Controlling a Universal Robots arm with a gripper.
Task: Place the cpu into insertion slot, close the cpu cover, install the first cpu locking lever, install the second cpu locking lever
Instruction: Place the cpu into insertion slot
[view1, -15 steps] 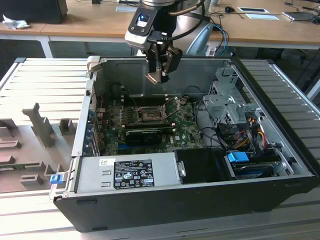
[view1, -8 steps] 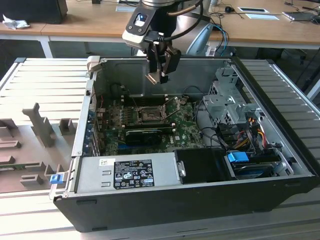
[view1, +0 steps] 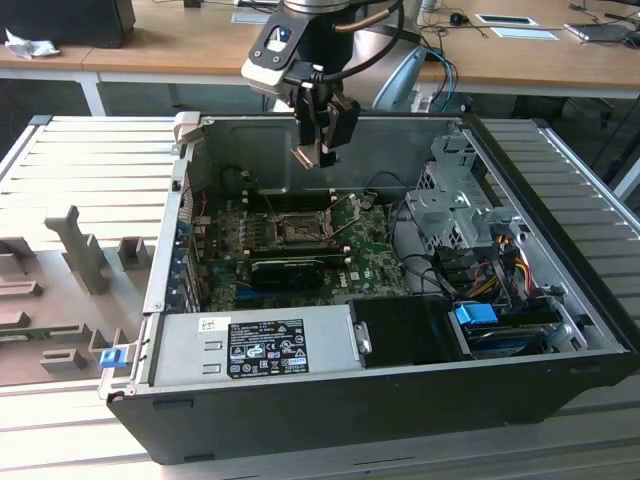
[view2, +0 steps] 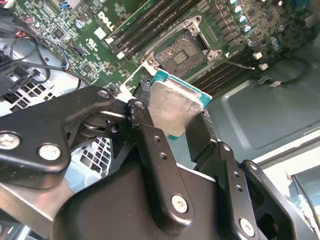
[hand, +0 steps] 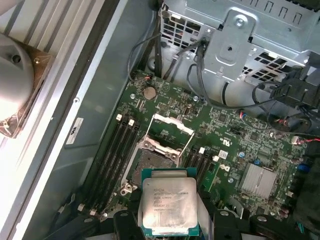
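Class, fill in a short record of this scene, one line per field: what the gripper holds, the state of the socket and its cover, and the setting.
Gripper: the gripper is shut on the cpu, above the open computer case
Cpu: held at its edges, metal top showing, not yet in the insertion slot
Insertion slot: empty, pin field exposed
Cpu cover: the cpu cover is raised open
Setting: green motherboard inside the case

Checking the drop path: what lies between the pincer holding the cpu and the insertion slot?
Nothing. In the exterior view only open air separates the pincer from the insertion slot; the first wrist view shows the cpu clamped in it.
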